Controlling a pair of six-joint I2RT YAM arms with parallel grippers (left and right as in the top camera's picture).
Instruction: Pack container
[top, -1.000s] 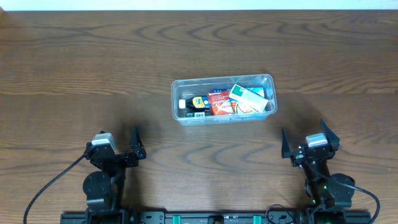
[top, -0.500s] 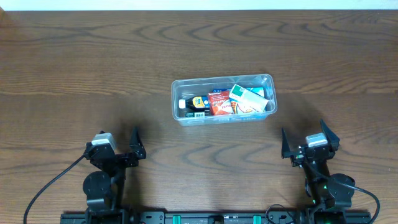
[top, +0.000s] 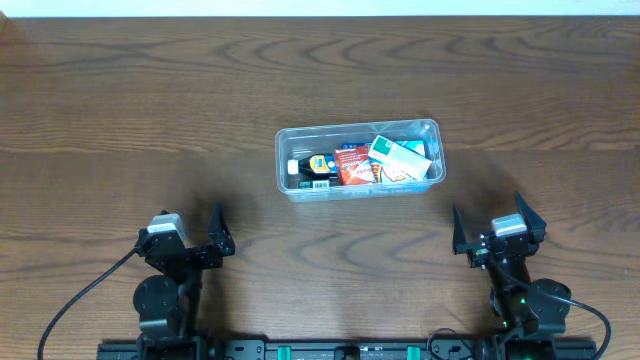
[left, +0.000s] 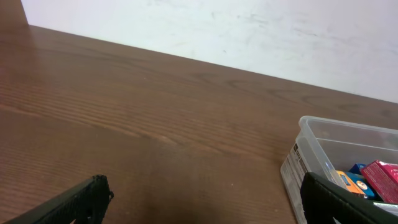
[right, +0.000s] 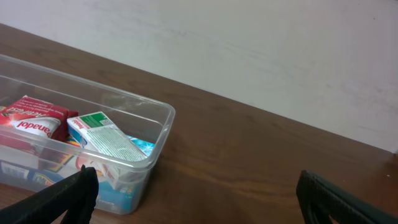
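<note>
The container (top: 287, 140) is a clear plastic tub at the table's middle. It holds several small packages: a dark bottle-like item (top: 318, 166), a red box (top: 351, 164) and a white-and-green box (top: 400, 158). The container also shows in the left wrist view (left: 323, 134) and in the right wrist view (right: 152, 112), where the red box (right: 34, 118) and the white-and-green box (right: 106, 137) lie inside. My left gripper (top: 190, 232) is open and empty near the front left. My right gripper (top: 492, 226) is open and empty near the front right. Both are well short of the container.
The brown wooden table (top: 120, 100) runs to a white wall at the back (left: 249, 31). The arm bases (top: 165, 300) and cables sit at the front edge.
</note>
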